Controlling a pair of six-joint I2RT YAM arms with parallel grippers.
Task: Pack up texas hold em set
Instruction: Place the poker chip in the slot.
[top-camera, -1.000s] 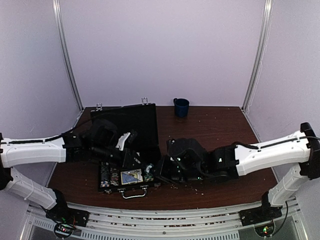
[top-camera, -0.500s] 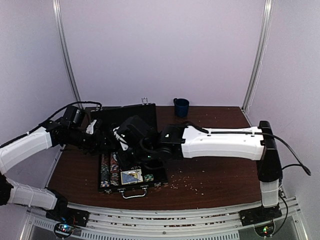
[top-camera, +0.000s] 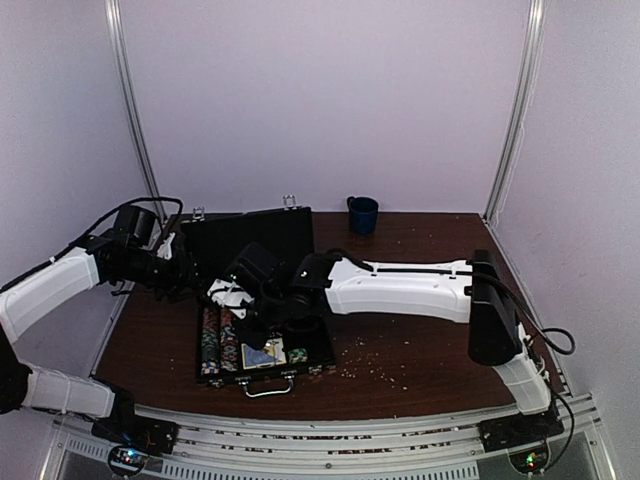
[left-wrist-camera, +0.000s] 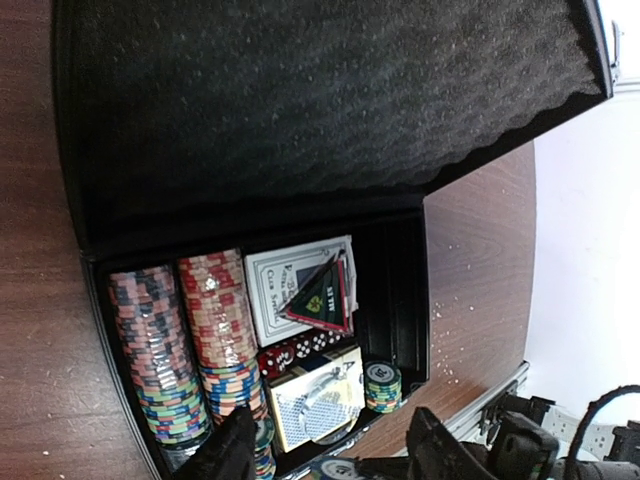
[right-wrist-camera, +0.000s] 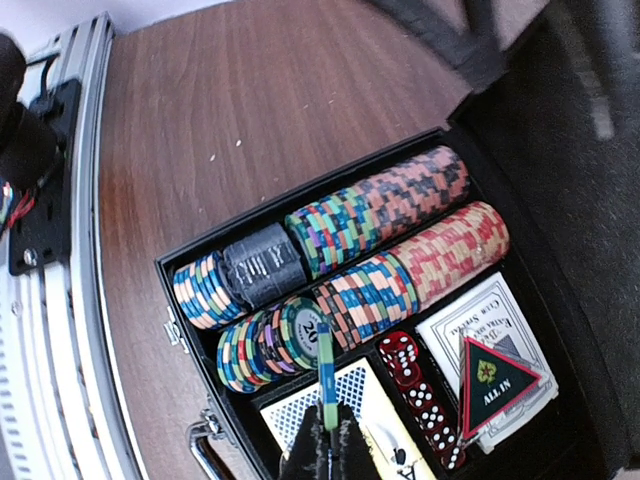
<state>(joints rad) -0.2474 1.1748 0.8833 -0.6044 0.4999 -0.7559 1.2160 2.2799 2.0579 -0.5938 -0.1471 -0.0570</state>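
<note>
Presently: my right tool (right-wrist-camera: 327, 435) pinches single chip (right-wrist-camera: 326, 372) edge-on above open case (left-wrist-camera: 300, 100) on bench (right-wrist-camera: 250, 90). Chip rows (right-wrist-camera: 380, 240) lie at 12 o'clock from tool, long axis 8-to-2. Left tool (left-wrist-camera: 332, 458) half-wide, empty, farther off.

Left arm (top-camera: 55, 285) is pulling back from over the case (top-camera: 250, 235) toward the upper left of the top view. Left gripper (top-camera: 180, 265) is now sitting by the case's left edge. Right arm (top-camera: 400, 288) is swinging from right centre across to the middle, its elbow shifting in from the right edge and its forearm stretching leftward. Right gripper (right-wrist-camera: 327, 420), pinching a poker chip (right-wrist-camera: 327, 370), is now hanging over the open tray at centre-left.
</note>
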